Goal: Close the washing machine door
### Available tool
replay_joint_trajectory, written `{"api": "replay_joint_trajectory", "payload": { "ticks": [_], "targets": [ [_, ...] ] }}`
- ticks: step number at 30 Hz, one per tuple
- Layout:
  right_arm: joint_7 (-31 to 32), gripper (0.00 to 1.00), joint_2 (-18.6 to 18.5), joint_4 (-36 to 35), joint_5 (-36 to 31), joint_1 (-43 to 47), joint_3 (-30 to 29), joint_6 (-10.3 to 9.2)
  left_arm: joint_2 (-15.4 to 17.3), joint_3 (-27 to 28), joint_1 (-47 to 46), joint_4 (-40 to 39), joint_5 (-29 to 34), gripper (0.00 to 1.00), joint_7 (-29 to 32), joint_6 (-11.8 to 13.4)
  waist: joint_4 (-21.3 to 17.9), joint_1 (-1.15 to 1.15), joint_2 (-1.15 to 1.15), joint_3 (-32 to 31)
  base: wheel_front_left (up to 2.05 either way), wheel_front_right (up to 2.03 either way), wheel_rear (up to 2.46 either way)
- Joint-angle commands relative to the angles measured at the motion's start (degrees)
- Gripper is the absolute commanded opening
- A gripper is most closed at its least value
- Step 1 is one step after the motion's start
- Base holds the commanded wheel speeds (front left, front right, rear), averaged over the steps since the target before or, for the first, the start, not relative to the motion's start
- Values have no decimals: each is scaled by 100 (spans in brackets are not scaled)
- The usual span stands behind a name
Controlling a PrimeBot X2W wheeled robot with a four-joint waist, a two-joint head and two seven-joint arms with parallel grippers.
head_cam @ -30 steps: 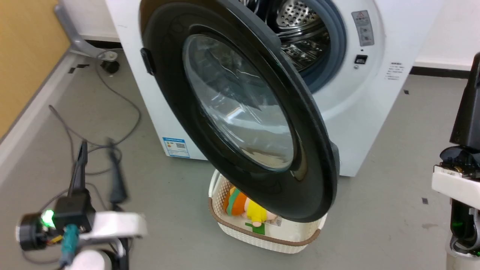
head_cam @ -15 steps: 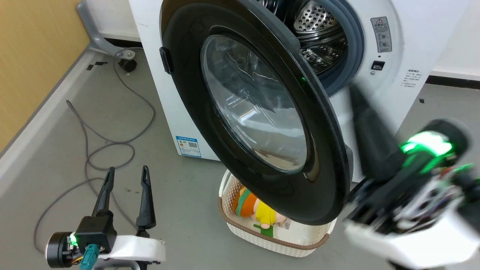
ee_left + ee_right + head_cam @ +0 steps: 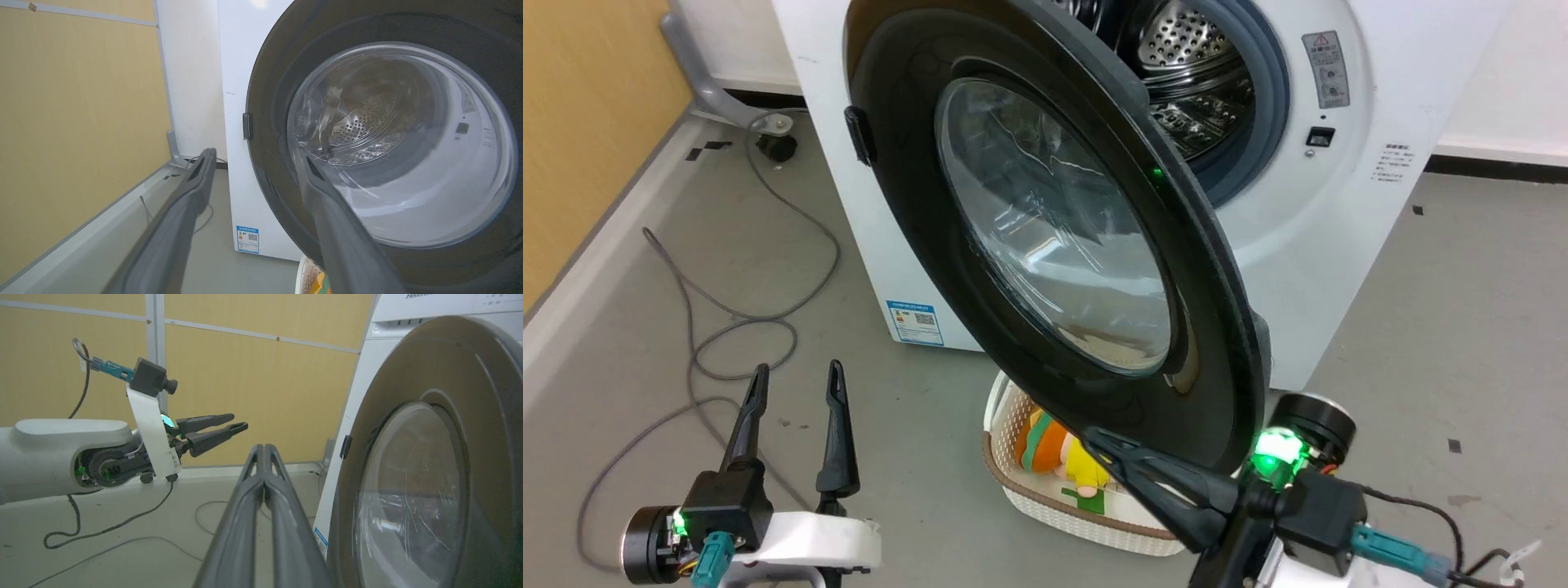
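Observation:
The washing machine door (image 3: 1045, 245) stands swung wide open, its glossy black rim around a bulging glass window, hinged at the left of the white washing machine (image 3: 1339, 204). Behind it the steel drum (image 3: 1184, 49) shows. My left gripper (image 3: 796, 380) is open at the lower left, fingers pointing up, apart from the door. In the left wrist view this gripper (image 3: 254, 155) faces the door (image 3: 408, 143). My right gripper (image 3: 1098, 441) is shut and empty, pointing left just under the door's lower rim. In the right wrist view its fingers (image 3: 263, 448) lie left of the door (image 3: 421, 477).
A cream basket (image 3: 1013, 408) with a plush toy (image 3: 1062, 457) sits on the floor under the door. Loose cable (image 3: 768, 318) loops over the grey floor at the left. A yellow wall panel (image 3: 580, 122) runs along the left side. The left gripper (image 3: 238, 420) shows in the right wrist view.
My right gripper has swung down from high at the right to low under the door's rim, pointing left. The left gripper has settled and holds still. The head camera shifted.

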Motion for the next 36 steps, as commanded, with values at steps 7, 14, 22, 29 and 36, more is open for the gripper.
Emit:
{"api": "replay_joint_trajectory", "payload": {
  "ticks": [7, 14, 22, 29, 36],
  "targets": [
    [-25, 0, -84, 1058, -108, 144, -435, 3, -133, 121, 27, -35, 148, 100, -25, -93, -142, 0, 0, 81, 0, 0, 0],
    [-25, 0, 181, 1795, 9, 123, -1254, 3, -197, 142, -47, -69, 230, 100, -25, -143, -208, 0, 0, 275, 0, 0, 0],
    [-25, 0, 392, 2349, 27, -269, -2011, 3, -238, 99, -229, -145, 264, 100, -25, -168, -199, 0, 0, 663, 0, 0, 0],
    [-25, 0, 512, 3057, -11, -1001, -2846, 3, -260, 26, -542, -238, 282, 100, -25, -145, -127, 0, 0, 1178, 0, 0, 0],
    [-25, 0, 549, 3804, -115, -1921, -3293, 3, -269, -36, -845, -278, 268, 100, -25, -91, -37, 0, 0, 1605, 0, 0, 0]
  ]
}}
